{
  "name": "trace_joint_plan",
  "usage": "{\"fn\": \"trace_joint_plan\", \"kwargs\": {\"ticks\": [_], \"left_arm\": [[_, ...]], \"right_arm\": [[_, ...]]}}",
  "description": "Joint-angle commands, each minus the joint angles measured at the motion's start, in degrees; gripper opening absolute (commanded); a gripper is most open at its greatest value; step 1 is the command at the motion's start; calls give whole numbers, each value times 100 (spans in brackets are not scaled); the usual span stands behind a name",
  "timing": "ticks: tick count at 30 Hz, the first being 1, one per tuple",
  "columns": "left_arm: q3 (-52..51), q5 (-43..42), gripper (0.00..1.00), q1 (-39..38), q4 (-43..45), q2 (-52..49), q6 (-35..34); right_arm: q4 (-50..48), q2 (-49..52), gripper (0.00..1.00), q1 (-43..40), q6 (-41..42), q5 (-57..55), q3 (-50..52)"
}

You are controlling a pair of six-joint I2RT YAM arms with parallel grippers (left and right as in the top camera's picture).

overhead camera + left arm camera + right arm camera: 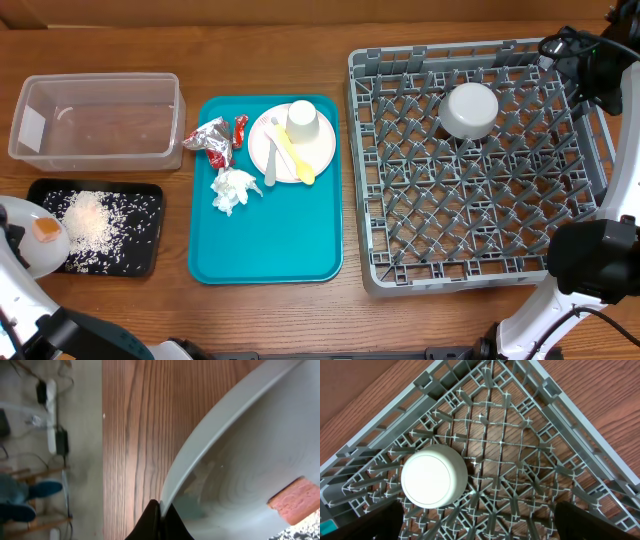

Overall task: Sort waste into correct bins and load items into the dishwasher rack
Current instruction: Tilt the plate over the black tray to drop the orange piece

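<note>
Gripping light grey plate (240, 460) rim with left tool (160, 510), orange cube (295, 500) aboard.
Hovering over bowl (434, 476) in rack (520, 435) with right tool (480, 525) released.

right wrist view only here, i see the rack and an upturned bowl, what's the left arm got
Observer: The left pincer is shut on the rim of the light grey plate, with the orange cube on it.
Operator: what else is by it
Observer: Rice is piled in the black tray, next to that plate.
Operator: anything not loaded yet
Observer: On the teal tray, the white plate carries the white cup and the yellow spoon.
</note>
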State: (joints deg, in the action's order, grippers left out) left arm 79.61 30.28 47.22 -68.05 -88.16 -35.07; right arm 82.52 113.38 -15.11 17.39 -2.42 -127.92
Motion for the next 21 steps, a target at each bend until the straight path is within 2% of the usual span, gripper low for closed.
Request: {"fn": "trace_joint_plan", "kwargs": {"ticks": [1,11,21], "left_arm": [[116,695,4,-369,92,68,46],[116,1895,4,-1543,-63,66,81],[114,2184,4,-1648,-549,68,-164]], "right_arm": [[-11,-37,100,-2,24,-52,-70],[-11,-37,100,-2,24,-52,-70],[-11,-37,100,-2,24,-52,-70]]}}
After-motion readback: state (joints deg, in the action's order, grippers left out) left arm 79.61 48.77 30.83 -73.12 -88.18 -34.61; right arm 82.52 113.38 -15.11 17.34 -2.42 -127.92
